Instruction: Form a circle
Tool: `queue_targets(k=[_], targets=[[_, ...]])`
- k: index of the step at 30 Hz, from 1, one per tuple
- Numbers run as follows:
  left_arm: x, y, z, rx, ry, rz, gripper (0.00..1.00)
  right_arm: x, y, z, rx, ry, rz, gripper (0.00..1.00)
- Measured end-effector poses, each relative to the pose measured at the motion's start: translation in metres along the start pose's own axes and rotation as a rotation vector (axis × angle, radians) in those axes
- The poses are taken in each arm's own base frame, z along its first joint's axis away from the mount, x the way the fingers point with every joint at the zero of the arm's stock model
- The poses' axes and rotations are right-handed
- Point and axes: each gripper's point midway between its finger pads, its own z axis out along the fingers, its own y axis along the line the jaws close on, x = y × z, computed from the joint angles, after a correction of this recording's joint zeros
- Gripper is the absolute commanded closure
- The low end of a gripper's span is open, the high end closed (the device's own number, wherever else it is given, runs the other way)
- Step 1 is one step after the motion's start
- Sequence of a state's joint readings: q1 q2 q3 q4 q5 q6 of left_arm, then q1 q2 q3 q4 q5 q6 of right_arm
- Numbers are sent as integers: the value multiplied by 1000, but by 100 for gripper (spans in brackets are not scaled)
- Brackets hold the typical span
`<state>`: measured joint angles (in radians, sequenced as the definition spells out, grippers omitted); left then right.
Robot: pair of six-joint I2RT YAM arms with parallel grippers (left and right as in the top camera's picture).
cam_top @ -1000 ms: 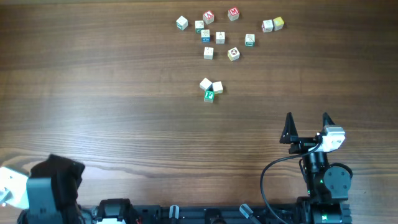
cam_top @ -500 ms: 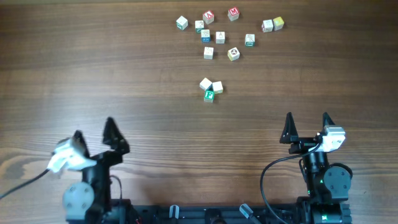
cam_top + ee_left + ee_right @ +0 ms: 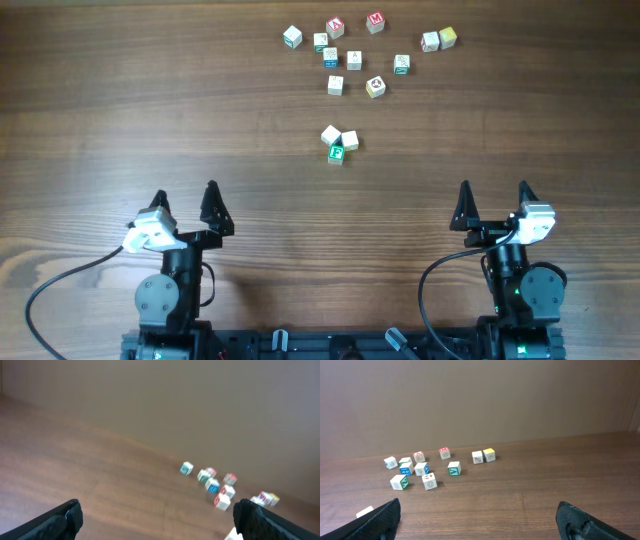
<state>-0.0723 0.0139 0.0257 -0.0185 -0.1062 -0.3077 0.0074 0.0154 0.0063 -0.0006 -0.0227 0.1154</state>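
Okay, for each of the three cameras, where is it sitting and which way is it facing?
Overhead: above the table, looking straight down; left gripper, right gripper at the bottom.
Left wrist: low, facing forward across the table; left fingers in bottom corners.
Right wrist: likewise; right fingers in corners.
Shared: both wrist views show the scattered cubes.

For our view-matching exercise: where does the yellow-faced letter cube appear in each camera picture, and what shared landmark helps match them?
Overhead: yellow-faced cube near the top, at the far right end of the scattered cubes.
Left wrist: blurred, lower right, rightmost cube.
Right wrist: near the centre, rightmost cube.
Shared landmark: the pale cube right beside it.
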Motion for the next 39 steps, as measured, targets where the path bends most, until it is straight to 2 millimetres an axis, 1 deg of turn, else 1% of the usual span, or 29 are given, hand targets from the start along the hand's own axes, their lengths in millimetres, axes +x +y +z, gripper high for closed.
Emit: queue_targets(k=[2, 5, 6, 8, 14, 18, 23, 39], targets=[[7, 3, 1, -6, 15, 2, 0, 0, 0, 0, 0, 0, 0, 0], [4, 2, 1, -1, 2, 16, 0, 0, 0, 0, 0, 0, 0, 0], [6, 2, 1, -4, 10, 24, 0, 0, 0, 0, 0, 0, 0, 0], [17, 7, 1, -21, 55, 42, 0, 0, 0, 0, 0, 0, 0, 0], [20, 0, 0, 13, 67, 114, 0, 0, 0, 0, 0, 0, 0, 0], [21, -2, 0, 23, 71, 143, 0, 0, 0, 0, 0, 0, 0, 1], [23, -5, 0, 48, 81, 175, 0, 0, 0, 0, 0, 0, 0, 0], [26, -10, -1, 75, 92, 181, 0, 0, 0, 0, 0, 0, 0, 0]])
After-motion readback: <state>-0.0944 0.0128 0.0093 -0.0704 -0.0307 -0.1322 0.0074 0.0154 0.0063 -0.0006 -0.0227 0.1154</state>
